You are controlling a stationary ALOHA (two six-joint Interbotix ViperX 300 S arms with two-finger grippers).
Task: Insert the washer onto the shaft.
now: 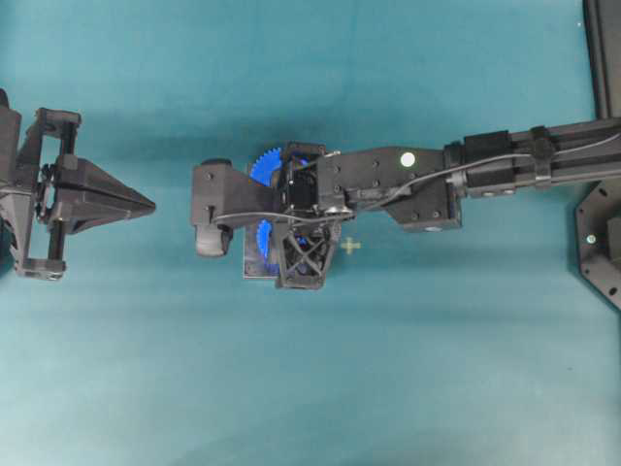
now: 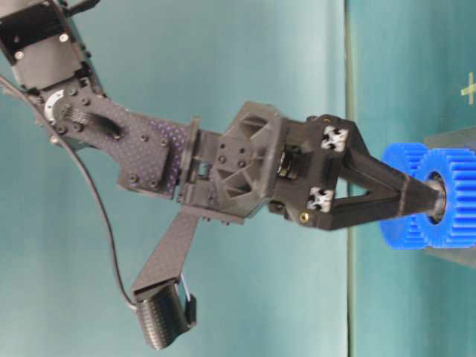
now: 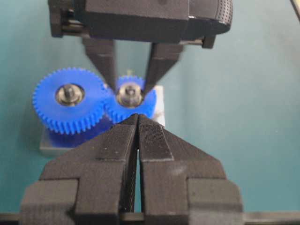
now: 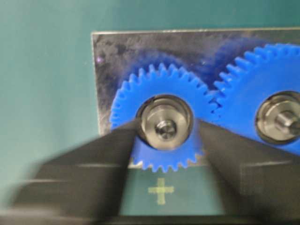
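Note:
A silver washer [image 4: 152, 117] sits round the shaft [image 4: 165, 127] in the hub of the small blue gear [image 4: 140, 91]. That gear meshes with a larger blue gear [image 4: 248, 89] on a metal plate [image 4: 117, 51]. My right gripper [image 4: 166, 129] points down over the small gear. Its blurred fingers [image 4: 112, 150] stand on either side of the washer, a little wider than it, open. In the left wrist view the right gripper [image 3: 130, 89] flanks the washer [image 3: 130, 93]. My left gripper [image 1: 150, 205] rests shut at the left, apart from the gears [image 1: 264, 167].
A yellow cross mark [image 1: 350, 246] lies on the teal table beside the plate [image 1: 254, 270]. Black equipment [image 1: 602, 243] stands at the right edge. The right arm [image 1: 505, 165] stretches across from the right.

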